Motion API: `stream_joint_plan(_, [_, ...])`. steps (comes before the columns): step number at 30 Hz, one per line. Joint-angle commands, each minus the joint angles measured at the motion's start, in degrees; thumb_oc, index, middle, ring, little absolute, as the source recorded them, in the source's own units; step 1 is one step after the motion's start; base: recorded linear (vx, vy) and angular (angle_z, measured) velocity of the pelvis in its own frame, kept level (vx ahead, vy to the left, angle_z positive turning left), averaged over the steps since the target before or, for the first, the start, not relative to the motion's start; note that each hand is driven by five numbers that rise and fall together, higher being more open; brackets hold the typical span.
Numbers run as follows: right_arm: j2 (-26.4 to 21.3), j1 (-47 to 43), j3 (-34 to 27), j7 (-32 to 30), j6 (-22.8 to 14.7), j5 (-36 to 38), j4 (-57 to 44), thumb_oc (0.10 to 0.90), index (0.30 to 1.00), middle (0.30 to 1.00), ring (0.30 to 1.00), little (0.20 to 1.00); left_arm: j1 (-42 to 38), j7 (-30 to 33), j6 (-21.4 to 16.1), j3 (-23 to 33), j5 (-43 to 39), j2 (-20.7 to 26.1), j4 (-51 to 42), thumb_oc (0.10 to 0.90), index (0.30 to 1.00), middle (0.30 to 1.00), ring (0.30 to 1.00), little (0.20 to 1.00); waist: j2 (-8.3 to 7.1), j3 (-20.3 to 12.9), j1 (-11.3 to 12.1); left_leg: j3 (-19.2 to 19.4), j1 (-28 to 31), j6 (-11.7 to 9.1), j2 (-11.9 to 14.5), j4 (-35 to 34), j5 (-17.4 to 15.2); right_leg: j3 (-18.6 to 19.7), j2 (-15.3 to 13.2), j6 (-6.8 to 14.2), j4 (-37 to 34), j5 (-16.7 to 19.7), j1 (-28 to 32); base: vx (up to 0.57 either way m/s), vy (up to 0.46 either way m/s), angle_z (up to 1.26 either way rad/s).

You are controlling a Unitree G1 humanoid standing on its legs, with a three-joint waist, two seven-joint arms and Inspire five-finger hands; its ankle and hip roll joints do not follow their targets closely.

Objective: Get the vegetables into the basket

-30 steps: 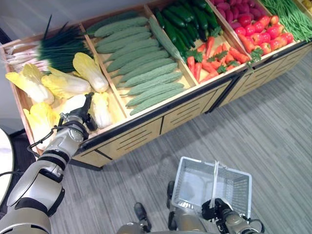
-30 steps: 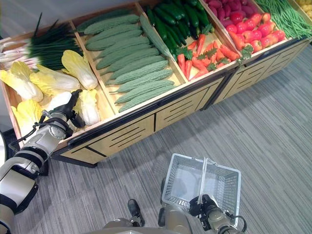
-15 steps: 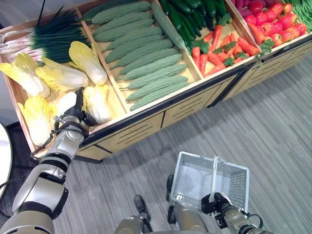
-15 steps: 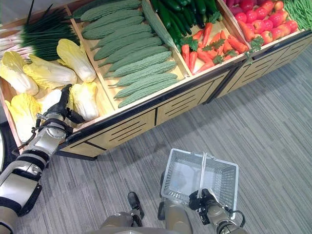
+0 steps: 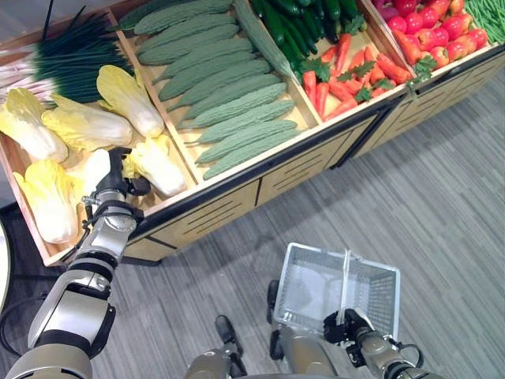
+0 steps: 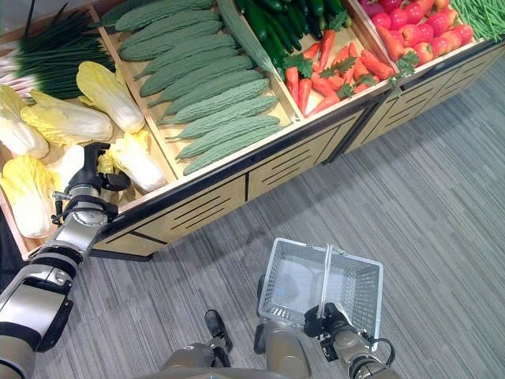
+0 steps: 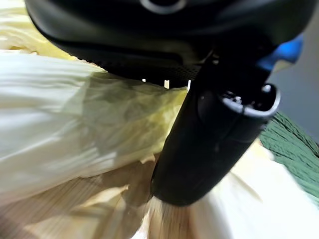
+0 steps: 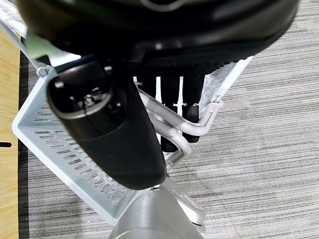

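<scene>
Several pale yellow napa cabbages lie in the leftmost bin of the wooden produce stand. My left hand reaches into that bin and is open. Its fingers lie against a whitish cabbage, and its thumb points toward another cabbage on the other side. Down by the floor hangs a light grey plastic basket, empty inside. My right hand is shut on its handle, fingers curled round the bar.
Further bins hold green onions, bitter gourds, cucumbers, carrots and red peppers. The stand's dark front edge runs diagonally above grey carpet.
The camera has shifted. My left hand has pushed a little deeper between the two cabbages, and the right-hand cabbage now lies more slanted. The right hand keeps holding the basket.
</scene>
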Motion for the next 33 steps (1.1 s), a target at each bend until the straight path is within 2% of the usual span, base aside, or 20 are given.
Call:
stream_joint_plan(1, [-1.45,1.79,4.17,0.27,1.62,-2.22,3.29,0.4,0.3,0.3,0.3,0.3,-0.43,-1.79,-0.19,-0.44,-1.17,-3.07,2.51,0.4,0.3,0.3,0.3,0.3,1.9,0.57,0.34,-4.9,0.48,-3.59,3.64,0.1,-1.69,-0.88,-0.11,4.47,-0.04,-8.39,6.6,0.0,0.0,0.0])
stream_joint_plan(9, [-1.5,2.22,4.03,0.68,1.63,-2.07,3.17,0.4,0.3,0.3,0.3,0.3,-0.17,-1.29,0.35,-0.91,2.75,-0.96,-3.06,0.4,0.3,0.3,0.3,0.3,2.03,0.15,0.79,-5.12,0.6,-3.63,3.6,0.1,-1.74,-1.19,-0.14,4.5,-0.04,-8.61,6.84,0.0,0.0,0.0])
stream_joint_plan(10, [-1.77,2.47,3.79,0.99,1.64,-1.96,3.17,0.4,0.3,0.3,0.3,0.3,-2.21,-0.44,0.31,-1.13,5.59,2.75,-7.42,0.4,0.3,0.3,0.3,0.3,2.17,-0.16,1.05,-5.27,0.58,-3.68,3.6,0.1,-1.75,-1.47,-0.13,4.6,-0.04,-8.68,6.92,0.0,0.0,0.0])
stream_joint_plan(12, [-1.95,2.94,3.96,1.24,1.63,-2.04,2.97,0.4,0.3,0.3,0.3,0.3,-4.85,0.35,0.3,-1.64,7.15,6.16,-9.87,0.4,0.3,0.3,0.3,0.3,2.24,-0.44,1.12,-5.5,0.61,-3.75,3.61,0.1,-1.75,-1.63,-0.16,4.71,-0.04,-8.64,7.03,-0.01,-0.009,0.03])
stream_joint_plan(20, [-2.44,3.31,5.02,2.14,1.92,-2.3,3.34,0.4,0.3,0.3,0.3,0.3,-13.65,1.01,0.17,-5.19,8.64,13.64,-8.31,0.4,0.3,0.3,0.3,0.3,2.52,-1.45,0.99,-5.66,1.21,-3.9,3.59,0.1,-1.87,-1.82,-0.31,4.92,-0.04,-8.75,7.81,0.0,0.0,0.0])
stream_joint_plan(33, [-2.63,3.5,4.93,2.96,1.82,-2.17,3.88,0.4,0.3,0.3,0.3,0.3,-14.44,0.27,0.43,-5.96,10.25,16.69,-9.24,0.4,0.3,0.3,0.3,0.3,2.67,-2.23,1.3,-6.0,1.22,-3.96,3.42,0.1,-1.71,-2.24,-0.41,5.06,-0.04,-8.9,8.02,0.0,0.0,0.0])
